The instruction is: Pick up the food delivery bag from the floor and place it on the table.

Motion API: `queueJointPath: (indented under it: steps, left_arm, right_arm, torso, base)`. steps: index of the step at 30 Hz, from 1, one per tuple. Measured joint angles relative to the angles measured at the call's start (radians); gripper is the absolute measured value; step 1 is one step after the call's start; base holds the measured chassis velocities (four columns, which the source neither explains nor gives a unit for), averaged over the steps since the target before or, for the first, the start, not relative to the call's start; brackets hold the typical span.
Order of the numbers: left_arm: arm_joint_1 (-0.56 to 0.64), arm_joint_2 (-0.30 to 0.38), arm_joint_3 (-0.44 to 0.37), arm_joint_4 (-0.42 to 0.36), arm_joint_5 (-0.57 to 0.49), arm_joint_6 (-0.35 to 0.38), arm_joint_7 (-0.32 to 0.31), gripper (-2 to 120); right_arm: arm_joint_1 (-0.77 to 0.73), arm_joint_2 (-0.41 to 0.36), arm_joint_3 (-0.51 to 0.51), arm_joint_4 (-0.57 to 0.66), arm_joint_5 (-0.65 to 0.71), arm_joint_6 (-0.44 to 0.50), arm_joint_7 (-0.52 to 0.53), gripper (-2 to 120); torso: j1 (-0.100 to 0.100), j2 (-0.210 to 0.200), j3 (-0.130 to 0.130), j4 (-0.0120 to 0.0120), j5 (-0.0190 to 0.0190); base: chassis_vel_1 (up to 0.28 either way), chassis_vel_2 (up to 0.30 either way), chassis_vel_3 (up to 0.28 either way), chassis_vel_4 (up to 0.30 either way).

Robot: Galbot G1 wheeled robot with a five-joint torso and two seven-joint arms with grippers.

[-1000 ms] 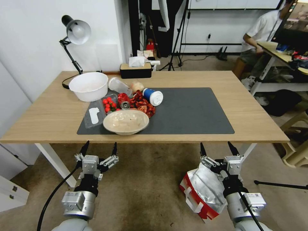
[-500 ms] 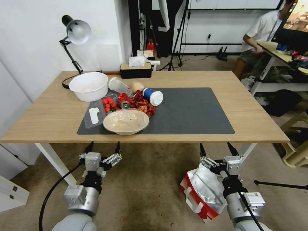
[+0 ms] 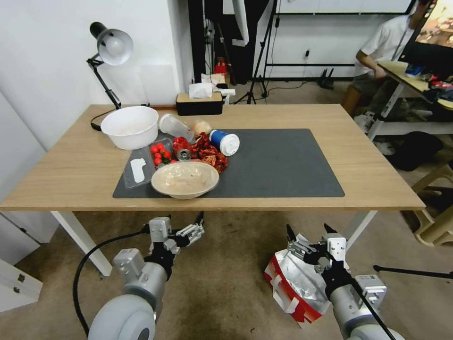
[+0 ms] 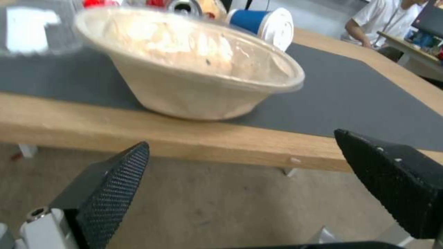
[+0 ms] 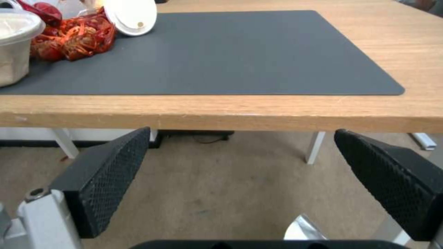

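I am hovering my right gripper (image 3: pixel 307 231), jaws wide and empty, over the red-and-white foil-lined paper delivery bag (image 3: pixel 295 288) lying on the stained beige carpet (image 3: pixel 222 283); its floppy rim risks crumpling or slipping. My left gripper (image 3: pixel 181 225), open, is moving in front of the light-wood table's near edge.

On the counter (image 3: pixel 85 165) lies one grey mat (image 3: pixel 278 163), the landmark here. Two bowls: one white bowl (image 3: pixel 130 126) just off the mat's far left corner, one beige bowl (image 3: pixel 185 178) on its near left part. One blue cup (image 3: pixel 224 141) lies on it behind that bowl. One lamp (image 3: pixel 109 47) stands behind the white bowl. One bag (image 3: pixel 295 288) sits on the floor below the mat's near edge. Two tools: left tool (image 3: pixel 181 225), right tool (image 3: pixel 307 232).
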Motion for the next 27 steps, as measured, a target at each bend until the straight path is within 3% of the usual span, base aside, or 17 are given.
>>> queueJointPath:
  steps: [8,27]
  left_arm:
    - [0.003,0.043,-0.045,-0.001,0.008,-0.001,0.033,100]
    - [0.02,0.062,-0.07,-0.009,-0.02,-0.006,0.048,100]
  right_arm:
    - [-0.001,-0.018,0.016,0.001,0.009,0.009,-0.003,100]
    - [-0.002,-0.025,0.021,0.003,0.013,0.024,-0.005,100]
  torso:
    - [0.0,0.0,0.0,-0.0001,0.0]
    - [0.0,0.0,0.0,-0.0002,0.0]
  base:
    - [0.0,0.0,0.0,0.0]
    - [0.0,0.0,0.0,0.0]
